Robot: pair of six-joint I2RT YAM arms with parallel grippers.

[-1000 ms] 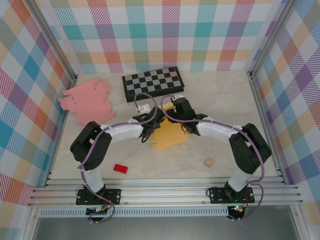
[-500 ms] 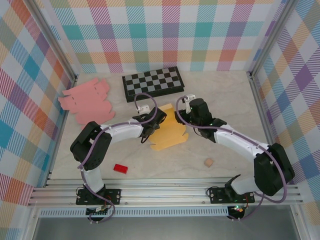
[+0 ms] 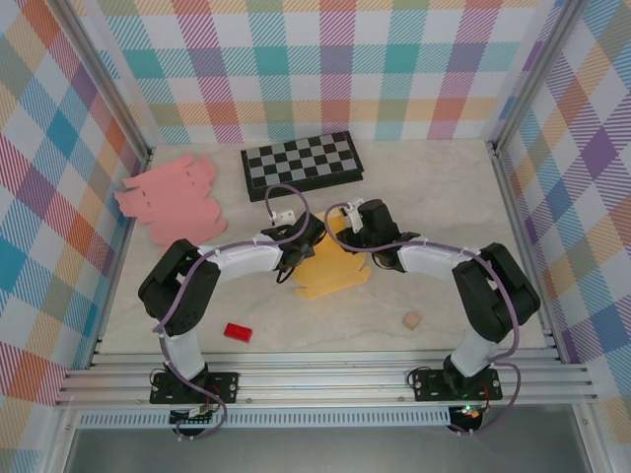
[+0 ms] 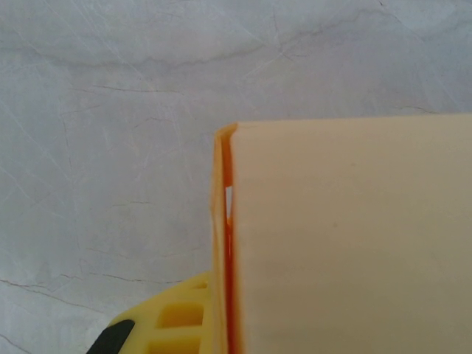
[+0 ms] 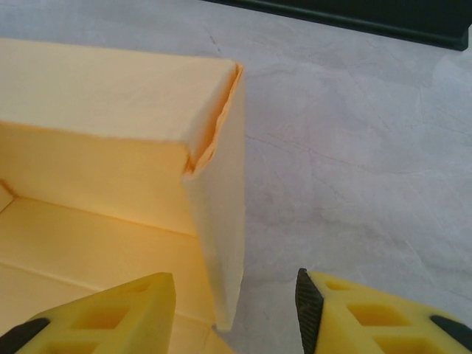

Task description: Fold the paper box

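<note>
The yellow paper box (image 3: 330, 271) lies partly folded in the middle of the table, with its back wall and a side wall raised. My left gripper (image 3: 304, 243) is shut on the box's left wall; in the left wrist view one yellow finger (image 4: 166, 321) presses against the wall's edge (image 4: 225, 243), and the other finger is hidden behind the paper. My right gripper (image 3: 353, 229) is open at the back right corner. In the right wrist view its fingers (image 5: 96, 317) straddle the upright side wall (image 5: 221, 236) without touching it.
A folded black-and-white checkerboard (image 3: 301, 163) lies just behind the box. Flat pink box sheets (image 3: 173, 197) lie at the back left. A small red block (image 3: 237, 332) sits front left and a tan cube (image 3: 411, 320) front right. Metal rails edge the table.
My right gripper swung out to the right of the box, then came back to its back right corner, now straddling the side wall. The left gripper kept its hold and place.
</note>
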